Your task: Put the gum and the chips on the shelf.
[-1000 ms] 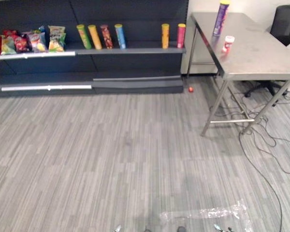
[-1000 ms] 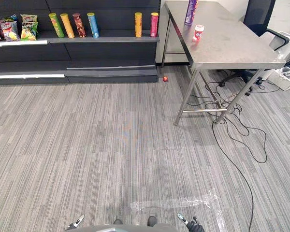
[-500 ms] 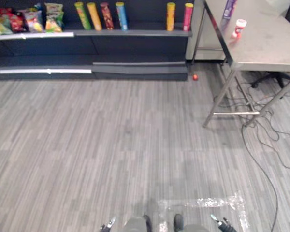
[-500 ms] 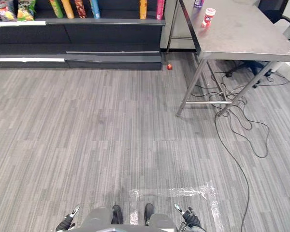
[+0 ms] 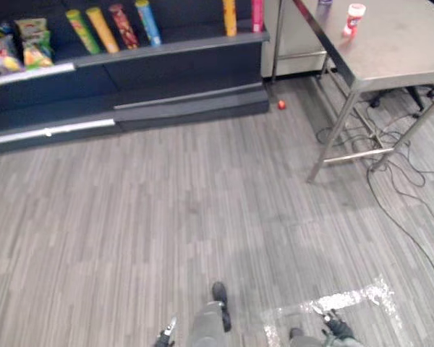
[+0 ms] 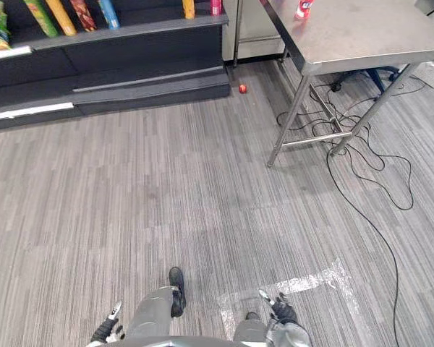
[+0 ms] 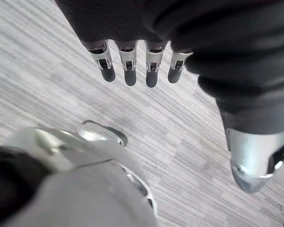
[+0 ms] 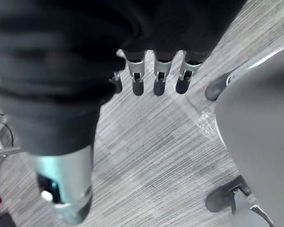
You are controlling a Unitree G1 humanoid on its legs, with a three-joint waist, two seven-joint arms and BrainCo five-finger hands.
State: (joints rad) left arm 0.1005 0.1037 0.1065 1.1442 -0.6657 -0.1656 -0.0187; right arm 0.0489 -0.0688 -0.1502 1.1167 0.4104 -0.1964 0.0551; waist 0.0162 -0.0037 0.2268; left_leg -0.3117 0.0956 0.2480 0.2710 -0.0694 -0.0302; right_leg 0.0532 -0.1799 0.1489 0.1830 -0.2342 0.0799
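Steel table (image 5: pixel 398 50) holds your gum tub (image 5: pixel 354 18) | your left hand (image 7: pixel 129 68) fingers straight, empty | right hand (image 8: pixel 159 75) the same

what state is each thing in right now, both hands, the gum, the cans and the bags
left hand: open, empty, over the floor
right hand: open, empty, over the floor
gum bottle: upright on the table, untouched
cans: standing on the shelf, except the purple one on the table
bags: standing at the shelf's left end
small red thing: lying on the floor by the shelf
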